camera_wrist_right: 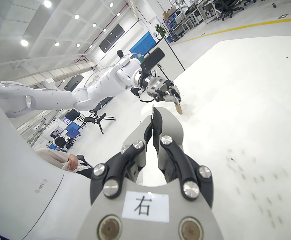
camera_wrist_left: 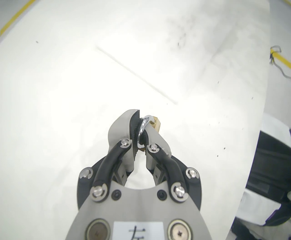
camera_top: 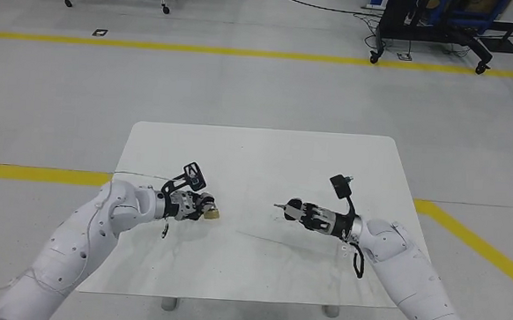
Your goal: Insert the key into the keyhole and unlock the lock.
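A brass padlock (camera_top: 211, 214) with a silver shackle (camera_wrist_left: 143, 124) hangs from my left gripper (camera_top: 201, 208), which is shut on the shackle just above the left middle of the table. Its brass body (camera_wrist_left: 156, 123) pokes out past the fingertips. The right wrist view shows this padlock (camera_wrist_right: 179, 108) dangling below the left gripper (camera_wrist_right: 174, 94), touching or nearly touching the tabletop. My right gripper (camera_top: 285, 209) is shut on the key, whose thin silver tip (camera_top: 277, 205) points toward the padlock across a short gap. That key's blade edge (camera_wrist_right: 152, 106) sticks out beyond the closed pads (camera_wrist_right: 156, 127).
The white table (camera_top: 265, 161) carries nothing else; small dark scuffs (camera_wrist_left: 181, 38) mark its surface. Its near edge (camera_top: 230, 298) lies below both arms. Yellow floor tape (camera_top: 245, 51) runs beyond the table.
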### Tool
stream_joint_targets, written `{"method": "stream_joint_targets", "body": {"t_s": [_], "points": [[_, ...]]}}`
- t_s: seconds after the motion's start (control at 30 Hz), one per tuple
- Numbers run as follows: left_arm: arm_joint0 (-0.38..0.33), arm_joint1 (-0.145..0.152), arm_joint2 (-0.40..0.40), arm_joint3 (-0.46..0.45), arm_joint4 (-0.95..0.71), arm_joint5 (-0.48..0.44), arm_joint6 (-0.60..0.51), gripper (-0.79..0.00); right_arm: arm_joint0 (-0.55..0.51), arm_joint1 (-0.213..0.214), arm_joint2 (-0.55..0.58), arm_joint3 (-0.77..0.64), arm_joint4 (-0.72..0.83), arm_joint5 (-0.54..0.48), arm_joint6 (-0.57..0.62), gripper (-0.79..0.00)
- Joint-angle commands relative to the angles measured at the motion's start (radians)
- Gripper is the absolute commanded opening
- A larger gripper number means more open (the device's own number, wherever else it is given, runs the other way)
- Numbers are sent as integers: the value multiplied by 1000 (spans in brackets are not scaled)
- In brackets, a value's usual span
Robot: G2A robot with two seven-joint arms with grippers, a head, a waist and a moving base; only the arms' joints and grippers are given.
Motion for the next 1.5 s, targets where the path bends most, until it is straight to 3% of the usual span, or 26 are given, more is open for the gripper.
{"method": "stream_joint_targets", "body": {"t_s": [0.0, 0.2, 0.3, 0.43, 0.53, 0.7, 1.2, 1.33, 1.47], "points": [[1, 0, 0, 0, 0, 0, 1, -785, 0, 0, 0, 0, 0, 0, 0, -785], [5, -1, -1, -2, -15, 0, 11, -785, 0, 0, 0, 0, 0, 0, 0, -785], [15, -16, 7, 72, -321, -33, 13, -785, 0, 0, 0, 0, 0, 0, 0, -785], [-65, -55, 78, 178, -818, 8, -219, -785, 0, -8, -10, -10, -19, 64, -74, -785], [-135, -93, 115, 272, -1171, 98, -379, -785, 6, -18, -28, 5, -3, 82, -135, -785], [-226, -163, 152, 401, -1570, 213, -576, -785, 20, -37, -56, 43, 91, 106, -231, -785], [-220, -163, 153, 400, -1565, 227, -564, -785, 26, -39, -60, 52, 104, 106, -228, -785], [-213, -172, 162, 386, -1542, 419, -471, -785, 22, -43, -65, 28, 78, 148, -258, -785], [-246, -199, 199, 361, -1575, 658, -517, -785, 12, -53, -73, 1, 12, 183, -356, -785]]}}
